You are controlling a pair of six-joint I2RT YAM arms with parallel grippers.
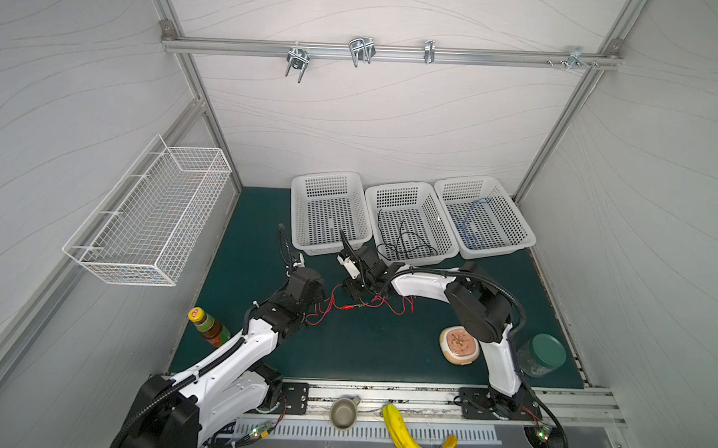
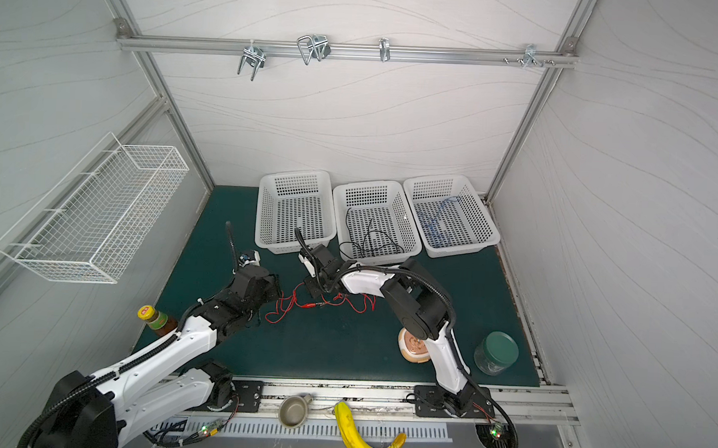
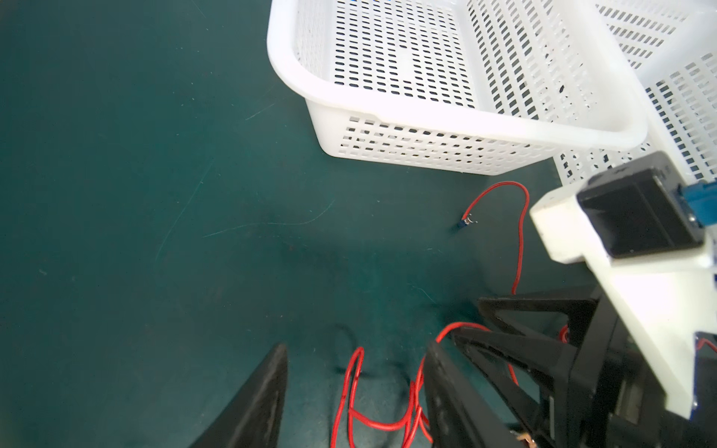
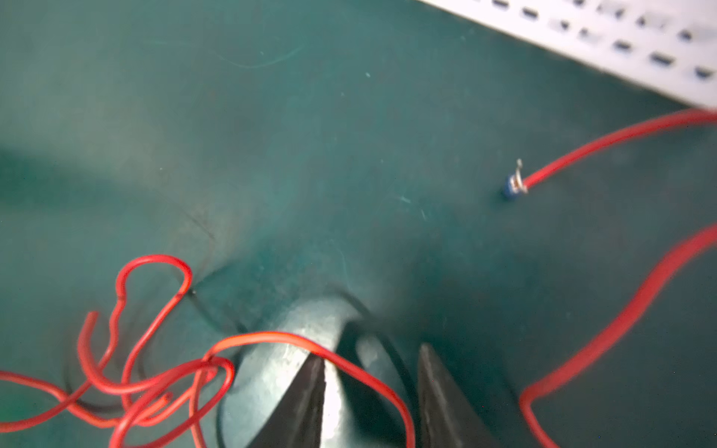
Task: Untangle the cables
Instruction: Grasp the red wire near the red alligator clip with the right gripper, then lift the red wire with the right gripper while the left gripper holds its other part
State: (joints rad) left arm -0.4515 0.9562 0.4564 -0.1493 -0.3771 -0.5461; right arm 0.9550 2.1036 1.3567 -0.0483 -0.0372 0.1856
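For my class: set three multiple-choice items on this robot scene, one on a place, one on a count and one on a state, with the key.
1. Where does the black cable lie?
A. in the left basket
B. in the right basket
C. in the middle basket

2. How many white baskets stand at the back of the mat?
A. two
B. three
C. five

3. How do the left gripper's jaws stand?
A. apart, with a red cable showing in the gap
B. shut tight on a basket rim
C. shut flat together with nothing near

Key:
1 C: both top views show black loops inside the middle basket.
2 B: three stand side by side in a row.
3 A: the left wrist view shows a gap between the two fingers, with red cable in it.
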